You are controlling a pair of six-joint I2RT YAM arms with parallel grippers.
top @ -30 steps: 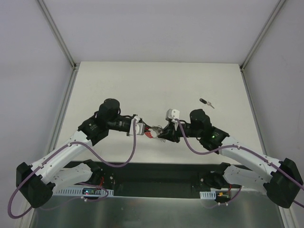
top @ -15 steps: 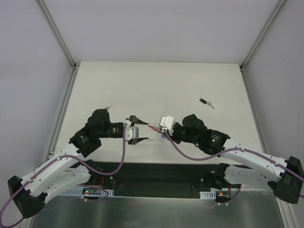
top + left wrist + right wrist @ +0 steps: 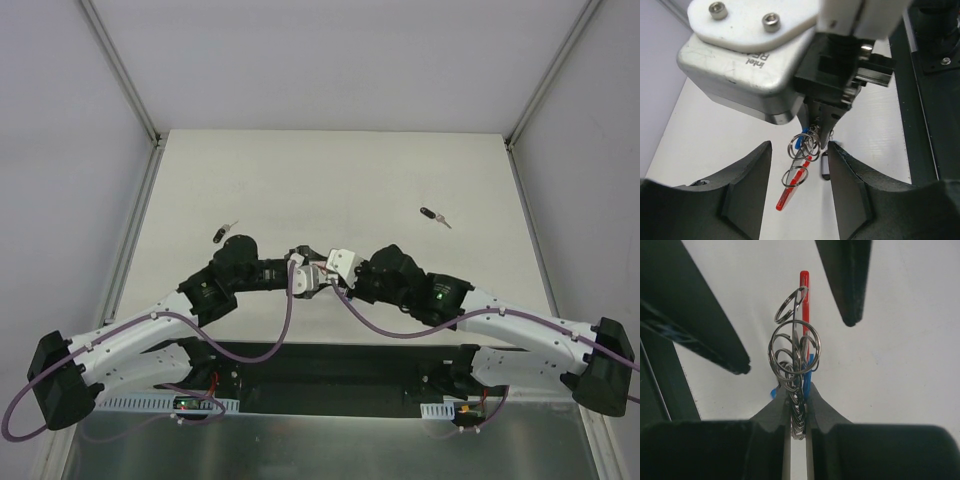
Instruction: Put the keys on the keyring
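Above tabletop (image 3: 330, 170), front-centre — right gripper (image 3: 797, 407) pinching keyring (image 3: 795, 352), blue key (image 3: 809, 371) dangling among rings; left gripper (image 3: 799, 155) spread wide either side. Threading step, likely; next — left closes precisely on key, no tugging ring.

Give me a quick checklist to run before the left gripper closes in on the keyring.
1. Is the right gripper shut on the keyring? Ok.
2. Is the left gripper open? Ok.
3. Does the keyring hang between the left gripper's fingers? Ok, untouched.
4. Is the blue key threaded on a ring? Cannot tell; only a bit of blue shows among the rings.
5. Are the black key and the other key clear of both grippers? Ok.
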